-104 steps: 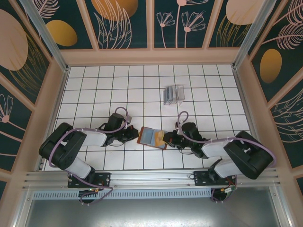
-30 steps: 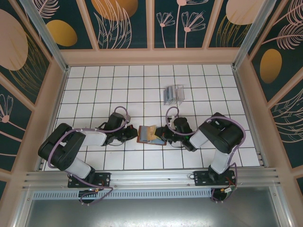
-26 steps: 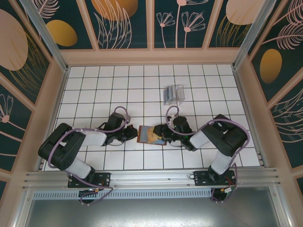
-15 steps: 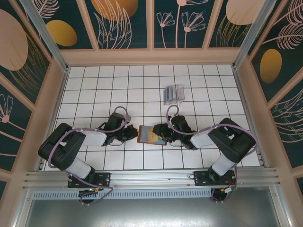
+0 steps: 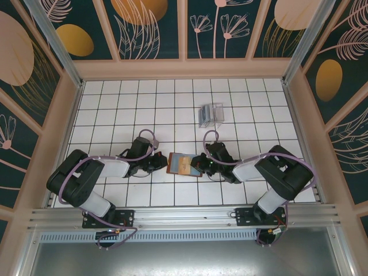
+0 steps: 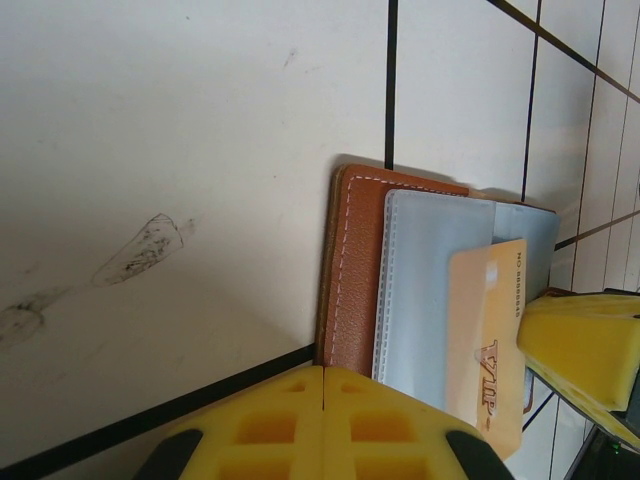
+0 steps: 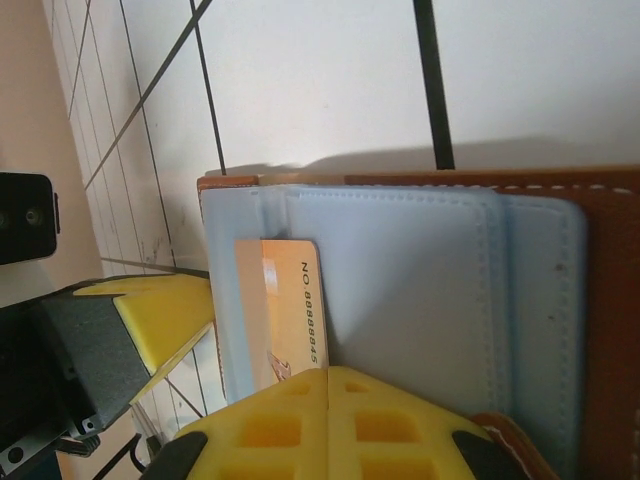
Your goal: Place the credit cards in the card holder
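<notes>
Brown holder (image 6: 350,270), white stitching, pale blue lining. Orange card (image 6: 487,330), darker lettering. Yellow fingers (image 6: 260,425). White table (image 5: 172,109), black grid lines; teal floral walls (image 5: 155,29).

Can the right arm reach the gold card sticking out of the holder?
Probably yes: the right pincer, jaws shut, sits at the gold card's exposed end, nothing between. The left pincer is at the card holder's opposite edge.
</notes>
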